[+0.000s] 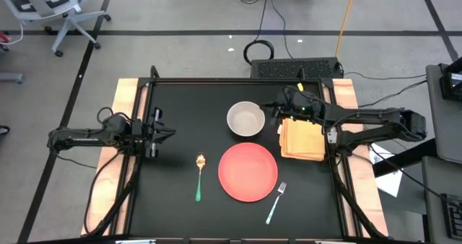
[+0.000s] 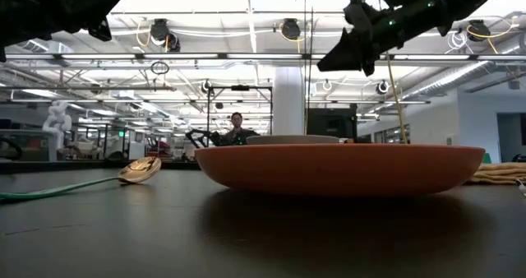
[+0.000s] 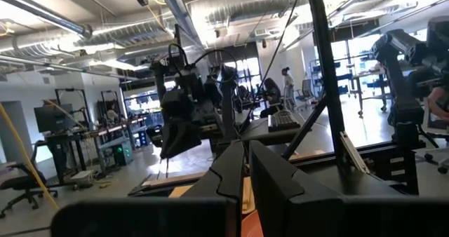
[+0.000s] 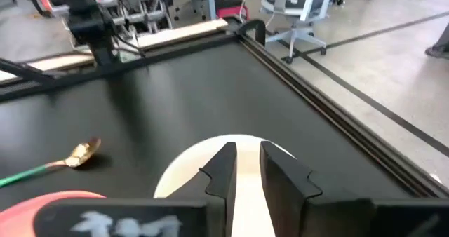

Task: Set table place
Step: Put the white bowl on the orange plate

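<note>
On the black table [image 1: 180, 99] a white bowl [image 1: 246, 119] stands behind a red plate [image 1: 247, 172]. A spoon [image 1: 200, 175] with a gold bowl and a green handle lies left of the plate. A fork [image 1: 276, 202] with a teal handle lies to its right. My right gripper [image 1: 268, 108] hovers high above the bowl's right rim [image 4: 182, 174], and its fingers [image 4: 224, 170] stand a narrow gap apart, holding nothing. My left gripper [image 1: 171, 134] waits shut and empty above the table's left part; it also shows in the left wrist view [image 3: 247, 174].
A folded yellow cloth [image 1: 302, 138] lies at the table's right edge, under my right arm. Light wooden strips [image 1: 124, 107] run along the left and right sides. Bare tabletop lies between my left gripper and the spoon. A person [image 2: 237, 128] sits far behind the table.
</note>
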